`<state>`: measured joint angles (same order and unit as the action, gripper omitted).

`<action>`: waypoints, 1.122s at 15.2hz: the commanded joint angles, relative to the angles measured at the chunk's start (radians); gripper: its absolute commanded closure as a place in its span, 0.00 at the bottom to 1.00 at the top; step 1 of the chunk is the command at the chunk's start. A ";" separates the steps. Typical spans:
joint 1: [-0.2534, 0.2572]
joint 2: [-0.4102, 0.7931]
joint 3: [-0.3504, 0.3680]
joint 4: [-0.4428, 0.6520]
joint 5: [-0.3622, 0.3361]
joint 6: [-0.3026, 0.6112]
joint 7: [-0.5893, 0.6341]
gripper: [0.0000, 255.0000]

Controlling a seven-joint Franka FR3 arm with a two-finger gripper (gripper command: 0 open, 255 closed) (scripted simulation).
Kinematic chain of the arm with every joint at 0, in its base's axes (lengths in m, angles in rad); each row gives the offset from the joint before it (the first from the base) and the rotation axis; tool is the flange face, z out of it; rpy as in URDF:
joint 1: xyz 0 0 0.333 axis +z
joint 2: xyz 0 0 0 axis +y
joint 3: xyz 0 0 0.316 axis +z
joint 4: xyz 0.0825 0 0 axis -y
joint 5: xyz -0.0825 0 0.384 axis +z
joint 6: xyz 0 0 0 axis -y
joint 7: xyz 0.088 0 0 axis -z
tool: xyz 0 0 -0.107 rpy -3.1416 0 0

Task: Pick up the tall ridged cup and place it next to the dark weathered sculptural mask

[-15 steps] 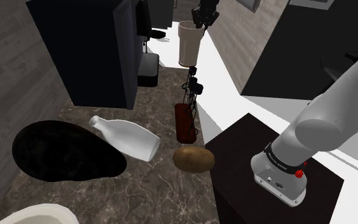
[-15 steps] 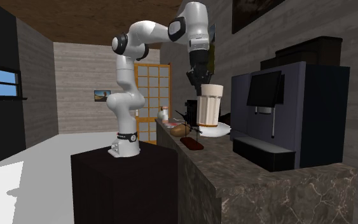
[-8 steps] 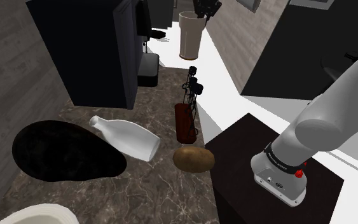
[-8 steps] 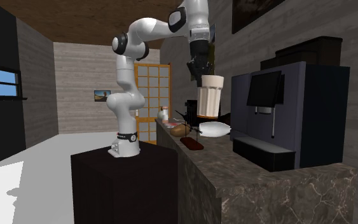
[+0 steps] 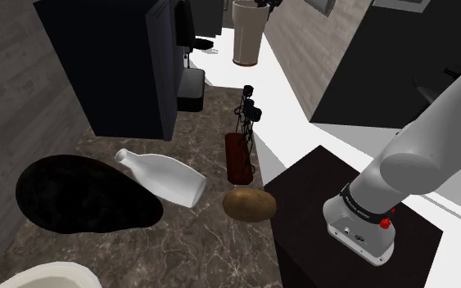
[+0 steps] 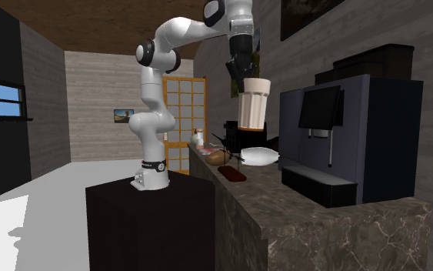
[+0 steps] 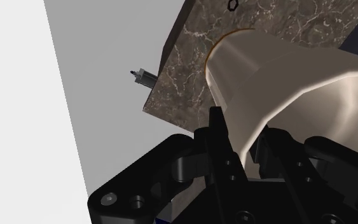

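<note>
Cup aloft, pinched at the rim.
Gripper (image 6: 244, 75) is clamped on the rim of the tall ridged cup (image 6: 253, 104), with one finger (image 7: 216, 130) against its outer wall. The cup hangs upright, clear of the marble counter (image 6: 322, 223), just in front of the coffee machine (image 6: 364, 138) and level with its upper half. The black mask (image 5: 77, 195) lies on the counter at the machine's opposite side, well apart from the cup.

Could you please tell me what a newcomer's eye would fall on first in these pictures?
The eye goes first to the black gripper clasping the tall ridged cup by its rim, high above the marble counter in the second exterior view. In the shoulder view, a white bottle lies on its side on that counter between a flat black mask and a brown potato.
</note>
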<state>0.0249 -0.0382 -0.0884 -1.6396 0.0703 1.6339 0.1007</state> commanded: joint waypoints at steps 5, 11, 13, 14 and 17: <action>0.044 -0.038 0.049 -0.026 -0.003 -0.005 0.094 1.00; 0.109 -0.073 0.128 -0.066 -0.002 0.010 0.237 1.00; 0.131 -0.076 0.156 -0.069 -0.001 0.014 0.286 1.00; 0.141 -0.076 0.169 -0.069 -0.001 0.015 0.310 1.00; 0.173 -0.069 0.211 -0.062 -0.001 0.019 0.383 1.00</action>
<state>0.1881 -0.1076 0.1095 -1.7040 0.0694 1.6528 0.4591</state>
